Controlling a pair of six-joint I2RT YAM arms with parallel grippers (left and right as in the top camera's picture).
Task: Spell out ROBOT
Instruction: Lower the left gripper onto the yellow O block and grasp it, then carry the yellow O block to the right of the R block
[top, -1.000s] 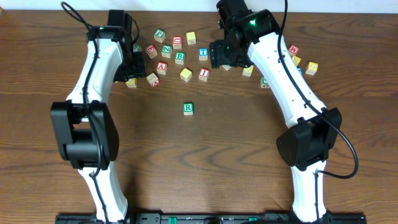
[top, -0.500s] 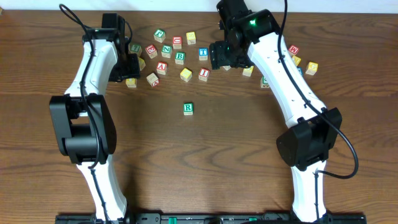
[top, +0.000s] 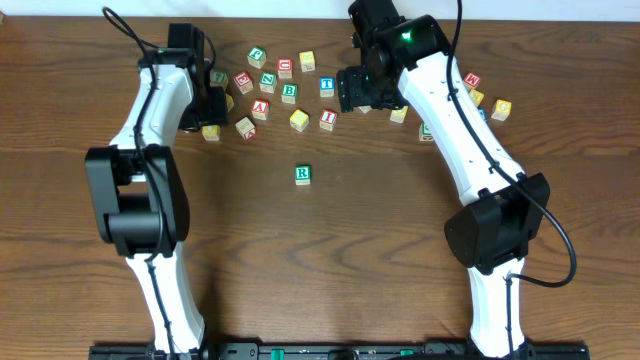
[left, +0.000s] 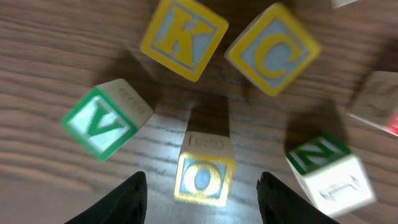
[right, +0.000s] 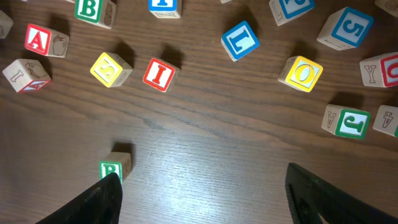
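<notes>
The green R cube (top: 302, 174) stands alone on the table (top: 330, 260), nearer than the heap of cubes. I judge that it is placed there as the first letter of the word, with free room at its right for the other four.

The left gripper (left: 201, 177) hangs low over the far left part of the heap, with a yellow O cube (left: 202, 186) between its fingers (left: 121, 202). The fingers are about half open and a gap shows on each side of the cube, so nothing is gripped. This position looks like preparation to take the O as the second letter. A K cube (left: 183, 38) and a V cube (left: 99, 121) stand close by, so the closing needs care.

The right gripper (right: 204, 174) is wide open and empty over bare wood. A second yellow O cube (right: 301, 73) lies a little beyond it. The green B cube (top: 289, 93) and the blue T cube (top: 327, 85) wait in the heap.
</notes>
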